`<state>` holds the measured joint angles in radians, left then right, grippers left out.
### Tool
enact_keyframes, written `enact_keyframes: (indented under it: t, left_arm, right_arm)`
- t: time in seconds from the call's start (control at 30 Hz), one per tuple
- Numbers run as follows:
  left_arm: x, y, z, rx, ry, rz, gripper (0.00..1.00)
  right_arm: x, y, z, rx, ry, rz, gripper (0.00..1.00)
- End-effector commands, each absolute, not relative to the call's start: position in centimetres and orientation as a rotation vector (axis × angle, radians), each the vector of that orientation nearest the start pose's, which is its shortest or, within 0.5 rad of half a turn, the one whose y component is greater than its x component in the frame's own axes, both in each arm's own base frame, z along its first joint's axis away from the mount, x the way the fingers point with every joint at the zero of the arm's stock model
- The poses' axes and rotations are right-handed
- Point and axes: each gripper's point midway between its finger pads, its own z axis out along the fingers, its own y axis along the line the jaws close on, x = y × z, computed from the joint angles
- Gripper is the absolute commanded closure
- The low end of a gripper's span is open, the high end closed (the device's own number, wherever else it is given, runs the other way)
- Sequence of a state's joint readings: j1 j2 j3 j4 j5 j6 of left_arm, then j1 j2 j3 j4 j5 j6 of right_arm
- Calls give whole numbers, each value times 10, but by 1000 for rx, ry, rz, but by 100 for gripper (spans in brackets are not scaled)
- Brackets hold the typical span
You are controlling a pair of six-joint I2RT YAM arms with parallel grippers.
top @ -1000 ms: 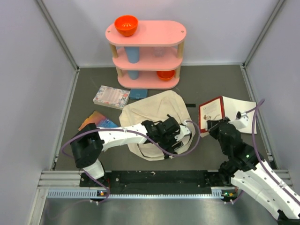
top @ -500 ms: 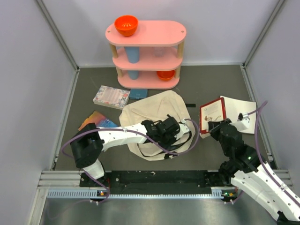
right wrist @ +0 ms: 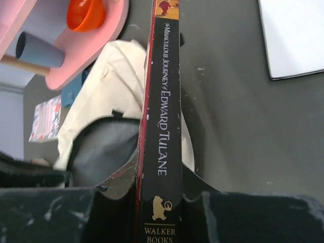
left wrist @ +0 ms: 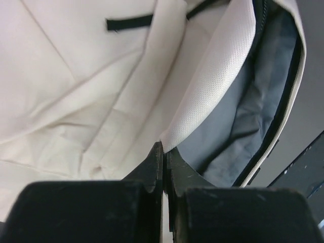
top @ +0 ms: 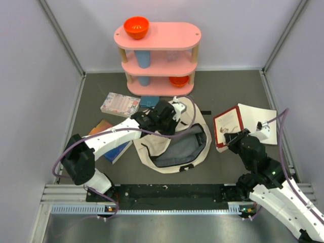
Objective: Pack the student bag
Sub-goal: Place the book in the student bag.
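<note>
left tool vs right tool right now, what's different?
The left tool pinches a thin fabric edge of the cream canvas backpack, jaws almost touching. The right tool clamps the red-covered, dark-spined book, jaws kept apart by its thickness. The left tool sits at the edge of the backpack's opening, while the right tool is off to the backpack's side. Both are shut on something.

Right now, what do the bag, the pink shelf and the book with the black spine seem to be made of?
The bag: soft cream cloth, probably canvas; it creases and shows a fine weave. Its lining: smooth grey fabric, perhaps synthetic. The pink shelf: matte painted boards, likely wood, on pale posts. The book: printed paper or card cover; the gloss is hard to judge.
</note>
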<state>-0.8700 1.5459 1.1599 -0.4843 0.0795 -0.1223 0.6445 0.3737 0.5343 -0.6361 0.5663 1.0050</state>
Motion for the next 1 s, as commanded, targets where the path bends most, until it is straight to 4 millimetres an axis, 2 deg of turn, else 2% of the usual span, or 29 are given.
enact_keyframes:
  t: [0.0, 0.13, 0.27, 0.3, 0.43, 0.53, 0.67, 0.73, 0.87, 0.97]
  left_arm:
    - [271, -337, 205, 809, 2105, -690, 100]
    - [286, -341, 230, 732, 2071, -729, 100]
    - [297, -344, 246, 672, 2045, -745, 100]
    - [302, -347, 254, 638, 2026, -765, 100]
    - [311, -348, 261, 575, 2025, -756, 100]
    - [316, -342, 268, 491, 2023, -737, 100]
    - [317, -339, 288, 444, 1964, -760, 100]
    - [315, -339, 303, 438, 1909, -793, 100]
    - [309, -341, 324, 441, 1839, -844, 100]
    - [306, -341, 337, 445, 1804, -864, 100]
  right_arm:
    - [199, 98, 229, 560, 1836, 687, 100]
    - [185, 117, 246, 448, 1860, 819, 100]
    - [167, 130, 260, 337, 1885, 917, 100]
    - [157, 142, 264, 272, 1920, 984, 100]
    - [141, 164, 260, 164, 2009, 1095, 100]
    - [136, 173, 255, 143, 2060, 1142, 100]
    - [138, 173, 244, 156, 2085, 1121, 100]
    - [139, 180, 234, 145, 2131, 1129, 100]
    - [154, 197, 232, 164, 2101, 1191, 100]
    - [166, 202, 213, 229, 2139, 1173, 100]
